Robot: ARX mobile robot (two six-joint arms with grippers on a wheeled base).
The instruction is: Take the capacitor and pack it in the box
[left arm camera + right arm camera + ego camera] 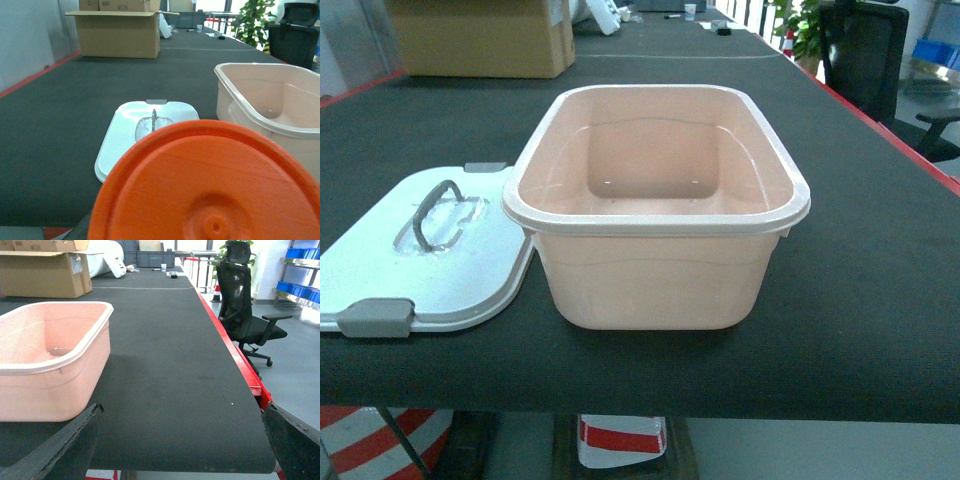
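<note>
the pale pink box point(655, 205) is seen upright on the dark tabletop point(860, 300), near the front edge, roughly centred in the head view. its inside is seen bare down to the floor, with a few small holes at the far bottom edge. the white lid point(420, 255) is laid flat on the tabletop just left of the box, its right edge touching or nearly touching the box wall; which one cannot be told. the grey handle point(435, 212) is seen on top of the lid, with one grey clasp point(376, 318) at the near edge and another point(485, 168) at the far edge.

no gripper is seen in the head view. in the left wrist view the lower frame is filled by a large orange disc point(210, 185), very close to the lens; the left gripper fingers are hidden by it, so how far they are spread cannot be told. beyond the disc the lid and the box rim are seen.

in the right wrist view two dark fingers point(55, 450) of the right gripper point(182, 450) are seen at the bottom corners, spread wide apart, with nothing between them. the box is seen to their left.

a brown cardboard carton point(485, 38) is seen far back left on the tabletop. a black office chair point(245, 315) is seen on the floor past the red right edge of the tabletop.

the capacitor is the large orange disc in the left wrist view.
</note>
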